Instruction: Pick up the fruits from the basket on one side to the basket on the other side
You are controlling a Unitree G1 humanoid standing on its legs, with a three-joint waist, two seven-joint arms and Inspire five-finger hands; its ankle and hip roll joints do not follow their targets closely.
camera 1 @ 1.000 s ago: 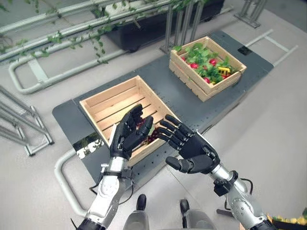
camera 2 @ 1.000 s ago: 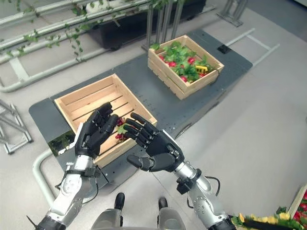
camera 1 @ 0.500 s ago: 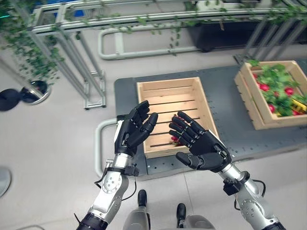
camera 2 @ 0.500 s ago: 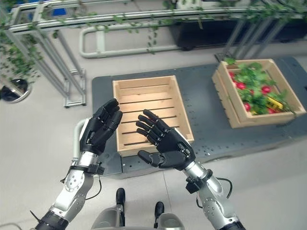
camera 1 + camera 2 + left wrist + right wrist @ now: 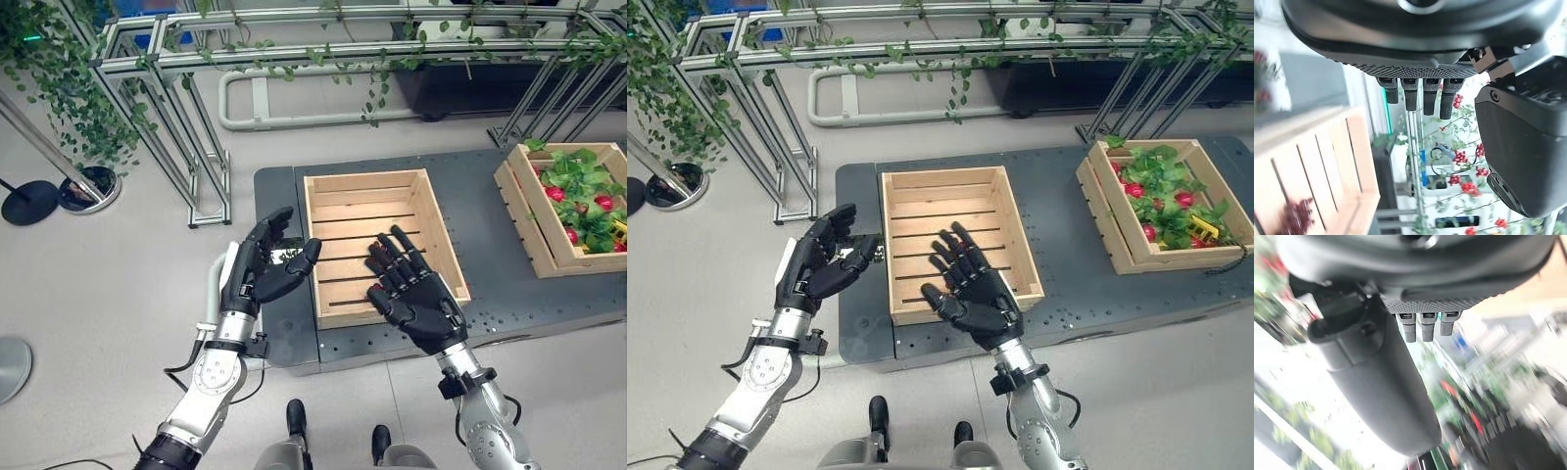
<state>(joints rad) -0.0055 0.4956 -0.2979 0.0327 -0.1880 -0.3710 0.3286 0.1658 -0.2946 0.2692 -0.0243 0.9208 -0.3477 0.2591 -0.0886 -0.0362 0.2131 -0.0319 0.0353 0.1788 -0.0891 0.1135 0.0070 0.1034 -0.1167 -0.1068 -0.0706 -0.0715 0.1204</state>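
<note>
A pale wooden crate [image 5: 367, 177] stands on a dark grey platform [image 5: 490, 245] in front of me. A cluster of dark red fruit [image 5: 1295, 218] lies on its slats. A second crate [image 5: 534, 230] at the far right holds red fruits [image 5: 556, 194] among green leaves. My left hand [image 5: 265, 269] hovers left of the near crate, palm facing the crate, open and holding nothing. My right hand [image 5: 416, 294] hangs over that crate's front right corner, fingers straight and spread, open and holding nothing.
Metal frames hung with vines [image 5: 167, 117] stand behind and to the left of the platform. A white tube rail [image 5: 294, 108] lies on the floor at the back. A black round stand base [image 5: 29, 201] sits far left, and a dark planter box [image 5: 470, 83] at the back right.
The whole picture has shifted as the camera turned. My hands have drawn apart: the left now sits beside the crate, the right has come nearer its front right corner.
</note>
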